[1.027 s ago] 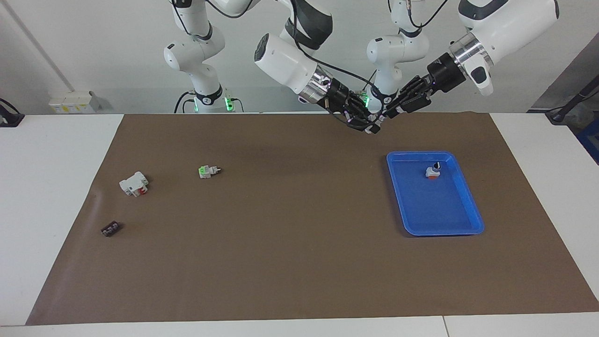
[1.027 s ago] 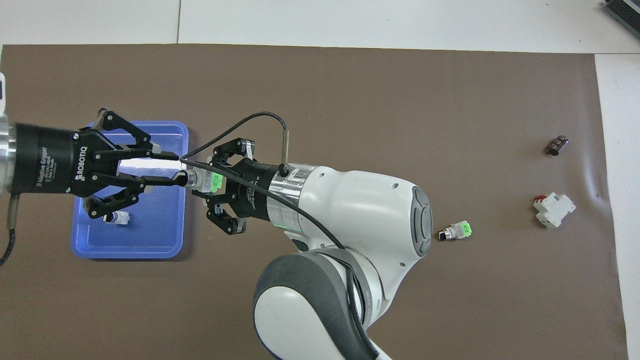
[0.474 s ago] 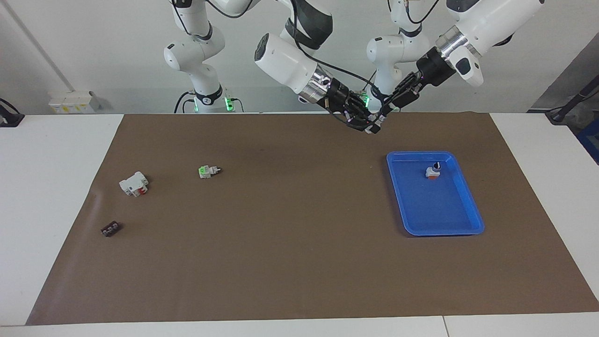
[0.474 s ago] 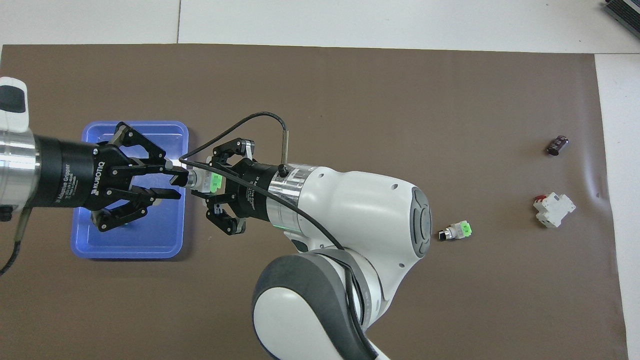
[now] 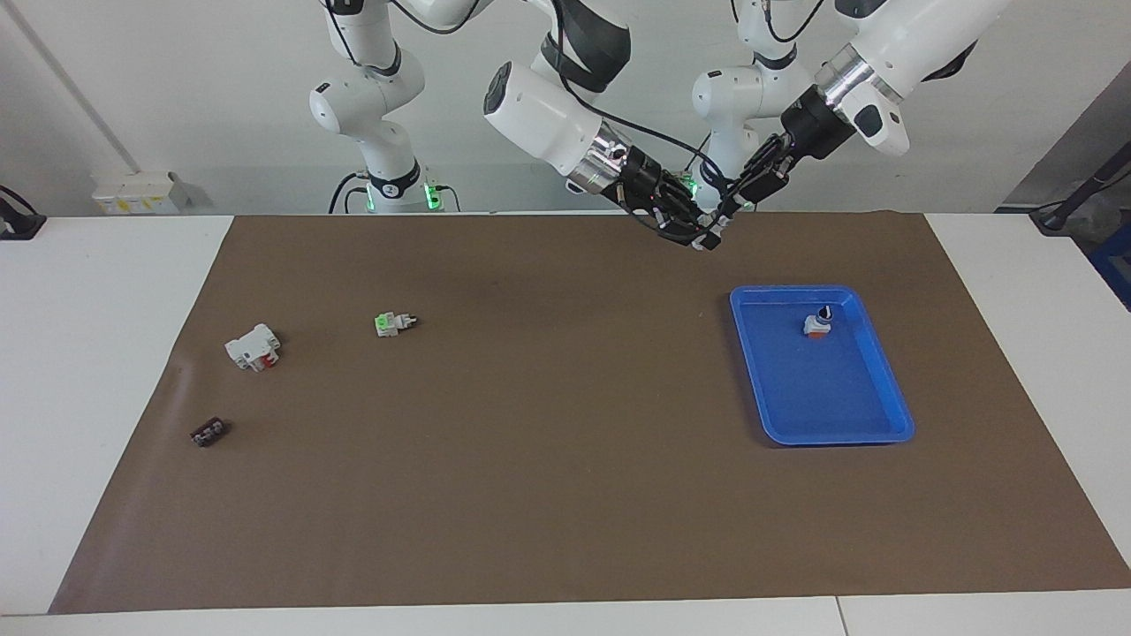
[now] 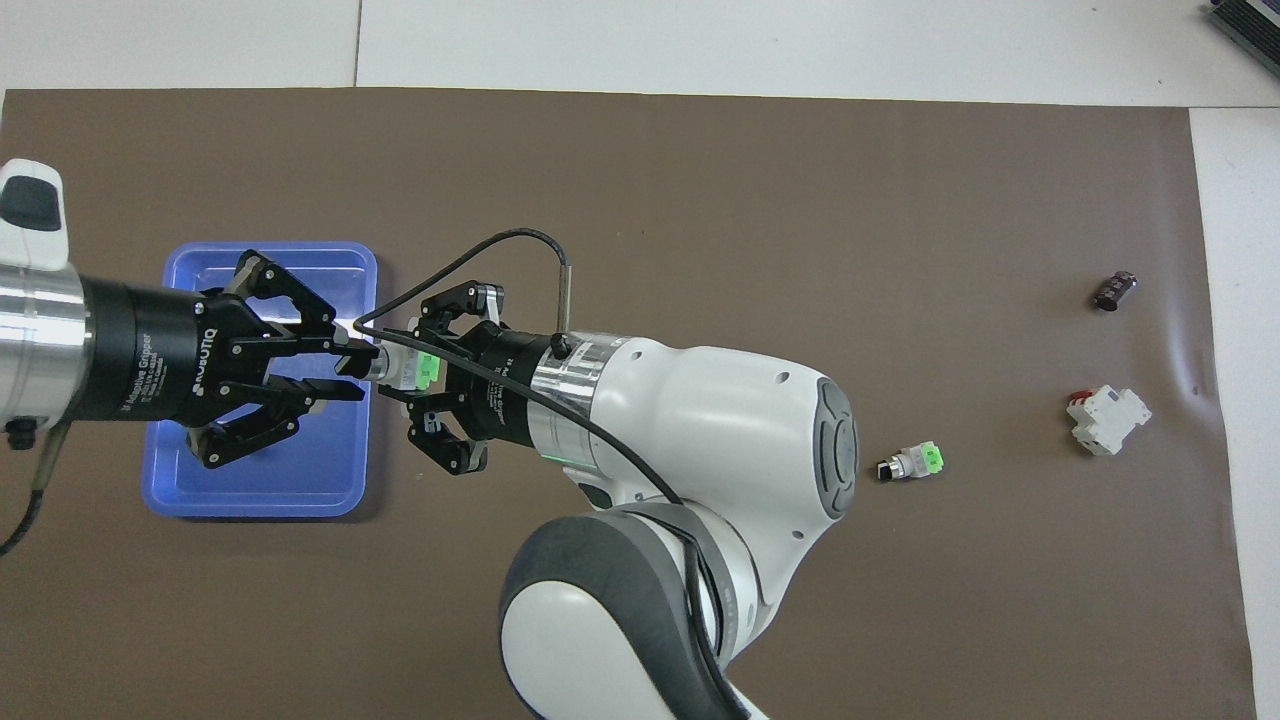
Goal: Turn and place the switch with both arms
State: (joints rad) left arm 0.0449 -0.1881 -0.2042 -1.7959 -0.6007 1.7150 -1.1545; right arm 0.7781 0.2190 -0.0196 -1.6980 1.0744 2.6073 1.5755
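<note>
The switch (image 6: 400, 368), pale grey with a green patch, is held up in the air over the mat beside the blue tray's corner nearest the robots. My right gripper (image 6: 420, 370) is shut on its body; the same grip shows in the facing view, right gripper (image 5: 698, 235) and switch (image 5: 708, 242). My left gripper (image 6: 362, 370) meets it head-on from the tray side. It is open, with a narrow gap, one finger on each side of the switch's silvery neck end. In the facing view the left gripper (image 5: 728, 215) slants down onto that end.
The blue tray (image 5: 822, 424) lies toward the left arm's end and holds a grey switch with a black knob and red base (image 5: 817, 324). Toward the right arm's end lie a green-ended switch (image 5: 393, 323), a white breaker (image 5: 253, 346) and a small dark block (image 5: 208, 432).
My left gripper has come in along the switch's neck end and narrowed its fingers around it, its wrist swinging higher. The right gripper holds the switch almost still.
</note>
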